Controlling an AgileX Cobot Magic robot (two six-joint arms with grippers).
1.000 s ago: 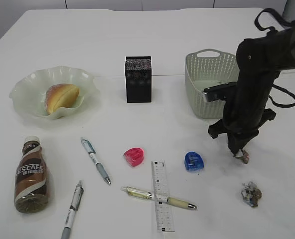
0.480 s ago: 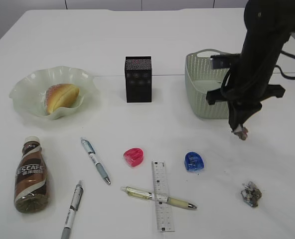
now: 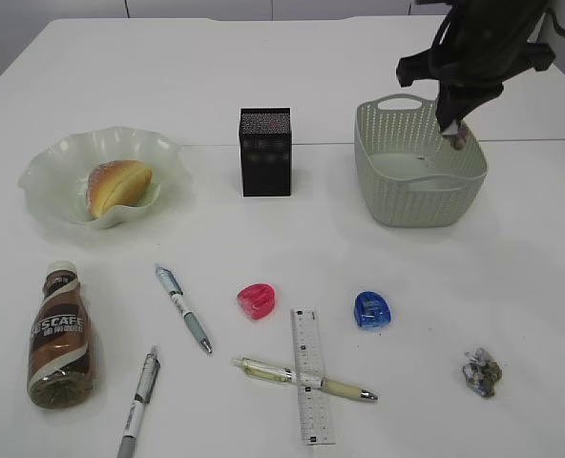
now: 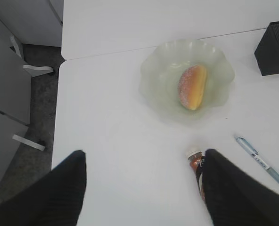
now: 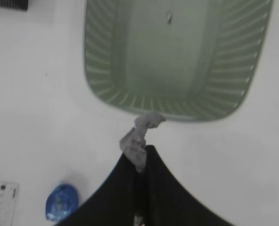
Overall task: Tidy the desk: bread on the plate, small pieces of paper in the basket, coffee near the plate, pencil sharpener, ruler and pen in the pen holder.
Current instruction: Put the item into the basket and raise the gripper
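Observation:
My right gripper is shut on a crumpled paper piece and holds it above the green basket, which also fills the top of the right wrist view. Another paper wad lies at the front right. The bread lies on the glass plate. The coffee bottle lies at the front left. Two pens, a third pen across the ruler, a pink sharpener and a blue sharpener lie in front. The black pen holder stands mid-table. My left gripper is open over bare table.
The table's left edge and grey cabinets show in the left wrist view. A seam between two table tops runs behind the plate and the pen holder.
My right gripper has risen from the table with the paper piece and moved back, from in front of the basket to above it.

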